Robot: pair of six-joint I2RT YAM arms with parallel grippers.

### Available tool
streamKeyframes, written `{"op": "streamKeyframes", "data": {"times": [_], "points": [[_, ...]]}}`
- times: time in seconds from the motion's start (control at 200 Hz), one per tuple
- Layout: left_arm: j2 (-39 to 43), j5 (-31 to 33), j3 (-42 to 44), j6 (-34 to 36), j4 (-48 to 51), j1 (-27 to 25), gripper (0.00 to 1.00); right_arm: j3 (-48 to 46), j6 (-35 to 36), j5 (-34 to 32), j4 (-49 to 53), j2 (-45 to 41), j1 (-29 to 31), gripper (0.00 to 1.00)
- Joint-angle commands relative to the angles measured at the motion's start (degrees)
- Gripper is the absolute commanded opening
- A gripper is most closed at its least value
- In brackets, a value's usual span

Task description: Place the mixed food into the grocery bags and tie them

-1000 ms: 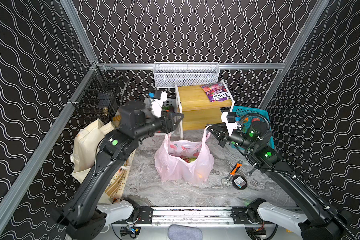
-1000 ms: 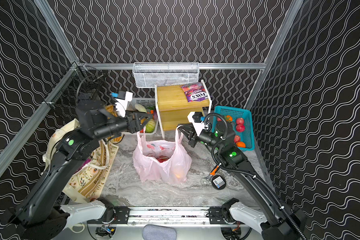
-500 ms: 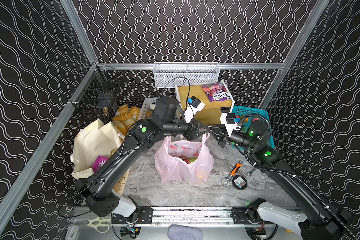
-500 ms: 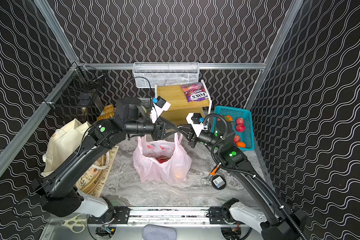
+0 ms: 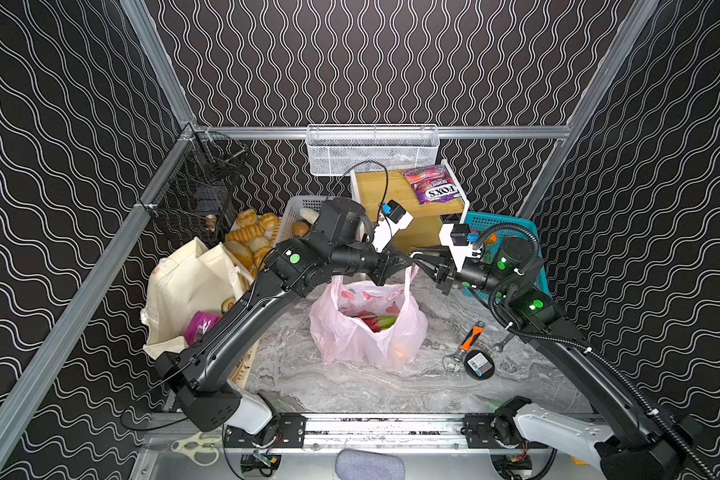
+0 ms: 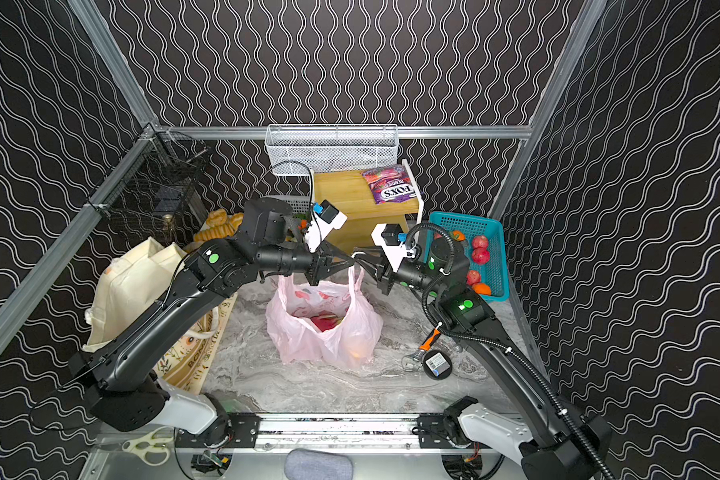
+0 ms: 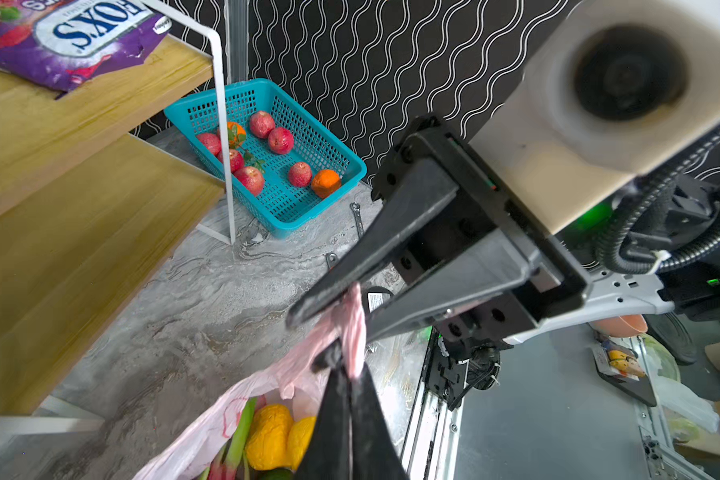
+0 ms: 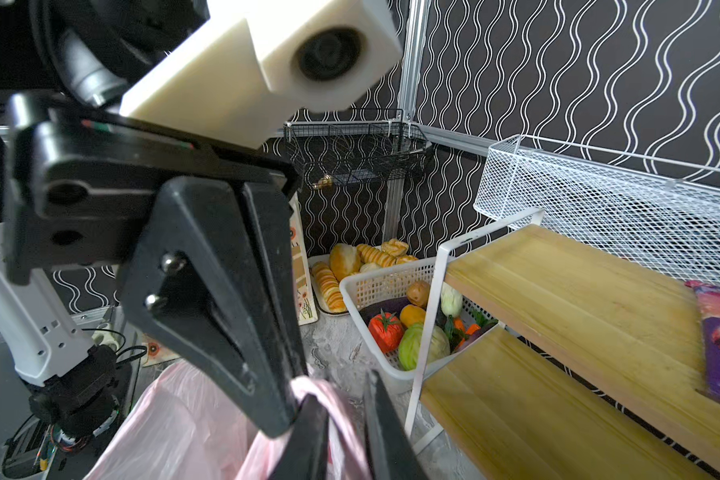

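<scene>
Two arms meet over the pink plastic bag (image 5: 366,332), which stands open mid-table with yellow toy fruit (image 7: 271,432) inside. The left gripper (image 7: 341,365) is clenched on a twisted bag handle (image 7: 352,320). The right gripper (image 7: 329,326) has its jaws parted around the same strand, the film draped against one finger and not pinched.

The risks from here, as a judgement: with only one clamp on such thin film, a hard pull could tear the handle or tip the bag and spill fruit onto the marbled tabletop (image 5: 350,386). The strand could snag on a right finger. The two sets of fingers, nearly touching, could also knock together.

The cream canvas tote (image 5: 184,286) slumps at the left with a magenta pouch (image 5: 198,326) showing in its mouth. A FOX'S candy bag (image 5: 431,189) lies on the wooden shelf (image 5: 375,195), outside either bag.

Hidden: the left arm covers part of the tote, and the pink bag's lower contents blur behind the film. Whether both handles sit in the clamp, or any knot is begun, cannot be told
</scene>
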State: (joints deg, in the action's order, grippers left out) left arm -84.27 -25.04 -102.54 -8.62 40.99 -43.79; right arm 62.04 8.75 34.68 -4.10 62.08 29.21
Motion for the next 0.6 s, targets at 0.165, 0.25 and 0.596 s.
{"op": "streamKeyframes", "data": {"times": [0.165, 0.25, 0.596], "points": [[5.2, 5.1, 7.9, -3.1, -12.1, 0.0, 0.00, -0.4, -8.8, -3.4, 3.7, -4.5, -3.1, 0.69], [6.4, 5.2, 10.2, -3.8, -14.3, 0.0, 0.00, -3.2, -12.3, -1.9, 3.6, -6.8, -3.9, 0.78], [6.7, 4.0, 11.3, -4.0, -14.3, 0.0, 0.00, -11.0, -21.9, 9.7, -8.9, -3.3, -5.3, 1.00]]}}
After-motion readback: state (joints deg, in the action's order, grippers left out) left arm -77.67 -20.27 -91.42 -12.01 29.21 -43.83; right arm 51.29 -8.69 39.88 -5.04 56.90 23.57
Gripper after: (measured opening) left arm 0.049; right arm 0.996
